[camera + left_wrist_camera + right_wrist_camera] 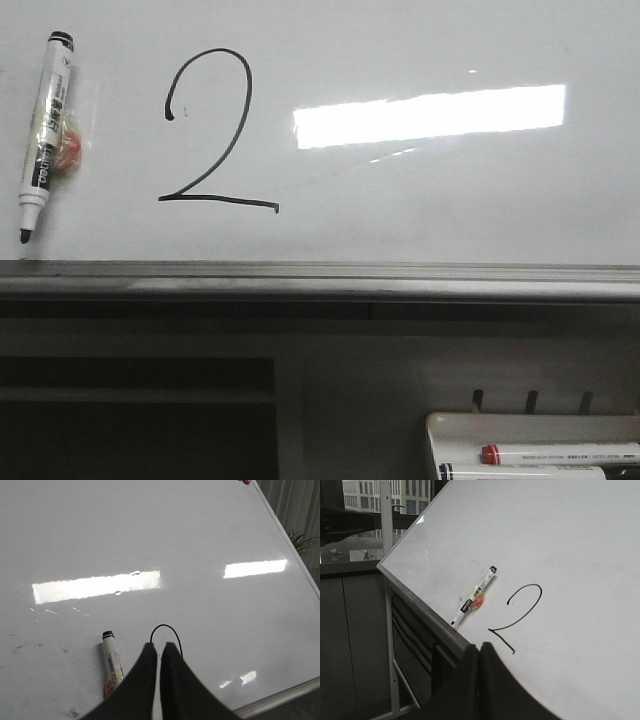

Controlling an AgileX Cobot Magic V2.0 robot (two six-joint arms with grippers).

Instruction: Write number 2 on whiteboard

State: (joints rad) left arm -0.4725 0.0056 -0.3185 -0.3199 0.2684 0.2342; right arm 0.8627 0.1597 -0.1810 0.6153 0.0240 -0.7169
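The whiteboard [430,200] fills about the upper half of the front view, with its grey rail [320,280] along the near edge. The number 2 [225,155] is drawn on it in thin black line. A white marker [45,135] lies on the board left of the digit, black tip bare and pointing at the rail. Neither gripper shows in the front view. My left gripper [159,646] is shut and empty above the board, over the digit's curved top [167,628], with the marker [112,665] beside it. My right gripper [480,647] is shut and empty near the rail, close to the digit's base [502,639].
A small white tray [440,425] with a red-capped marker [560,453] hangs below the rail at the right. Dark shelving [140,400] lies under the rail at the left. A plant [302,542] stands beyond the board's far side edge.
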